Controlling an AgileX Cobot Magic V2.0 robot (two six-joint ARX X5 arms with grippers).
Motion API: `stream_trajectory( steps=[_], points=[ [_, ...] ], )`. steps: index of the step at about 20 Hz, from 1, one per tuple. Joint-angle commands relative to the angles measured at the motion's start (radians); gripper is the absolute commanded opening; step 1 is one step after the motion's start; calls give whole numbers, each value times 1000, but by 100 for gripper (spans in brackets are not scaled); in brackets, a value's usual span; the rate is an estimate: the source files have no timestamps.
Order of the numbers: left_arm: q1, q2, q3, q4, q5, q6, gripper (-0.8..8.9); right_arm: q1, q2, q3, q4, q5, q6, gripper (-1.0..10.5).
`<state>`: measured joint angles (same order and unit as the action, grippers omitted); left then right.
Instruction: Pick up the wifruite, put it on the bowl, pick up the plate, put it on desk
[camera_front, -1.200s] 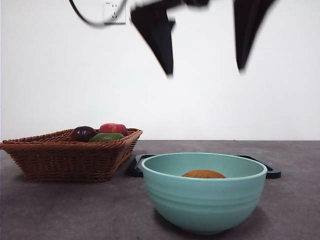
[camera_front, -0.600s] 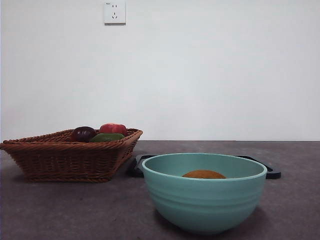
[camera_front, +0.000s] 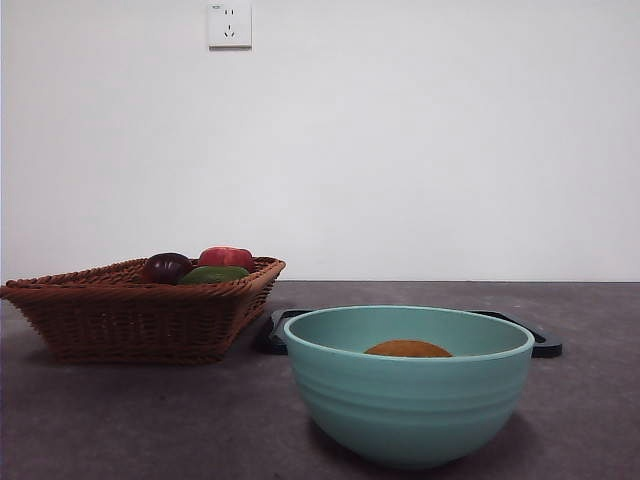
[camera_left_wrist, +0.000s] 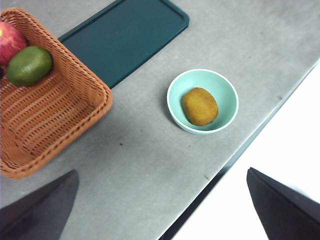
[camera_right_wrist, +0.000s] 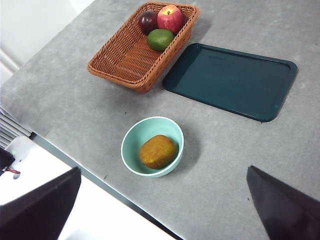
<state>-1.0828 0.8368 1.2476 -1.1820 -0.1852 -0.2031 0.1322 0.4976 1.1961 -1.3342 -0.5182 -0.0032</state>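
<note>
The orange-brown wifruite (camera_front: 407, 349) lies inside the teal bowl (camera_front: 410, 410), which stands near the desk's (camera_front: 150, 420) front edge. Behind the bowl, the plate (camera_front: 545, 347), a dark teal rectangular tray, rests flat on the desk. Both arms are high above the table and out of the front view. My left gripper (camera_left_wrist: 161, 172) is open and empty, looking down on the wifruite (camera_left_wrist: 199, 106), bowl (camera_left_wrist: 227, 95) and plate (camera_left_wrist: 130, 35). Open and empty too, my right gripper (camera_right_wrist: 164, 170) hangs over the bowl (camera_right_wrist: 135, 140), wifruite (camera_right_wrist: 158, 151) and plate (camera_right_wrist: 232, 80).
A wicker basket (camera_front: 130, 320) stands left of the plate, holding a dark purple fruit (camera_front: 166, 267), a red apple (camera_front: 226, 257) and a green fruit (camera_front: 213, 273). A wall socket (camera_front: 229, 24) is on the white back wall. The desk edge runs close to the bowl.
One second ago two black jaws hung open at the top of the front view; they have risen out of it. The bowl, wifruite, plate and basket have not moved.
</note>
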Motion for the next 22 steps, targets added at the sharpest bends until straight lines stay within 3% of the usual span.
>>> stream_trajectory(
  steps=[1, 4, 9, 14, 22],
  points=[
    [-12, -104, -74, 63, 14, -17, 562, 3, 4, 19, 6, 4, 21, 635],
    [-11, -247, -172, 135, 81, -40, 562, 3, 4, 19, 5, 5, 27, 635],
    [-11, -380, -202, 148, 92, -79, 562, 3, 4, 19, -24, 50, 34, 635],
    [-11, -402, -201, 186, 92, -75, 562, 3, 57, 19, -43, 52, 21, 634],
    [-11, -402, -201, 187, 92, -75, 562, 6, 324, 19, -30, 52, -36, 634]
  ],
)
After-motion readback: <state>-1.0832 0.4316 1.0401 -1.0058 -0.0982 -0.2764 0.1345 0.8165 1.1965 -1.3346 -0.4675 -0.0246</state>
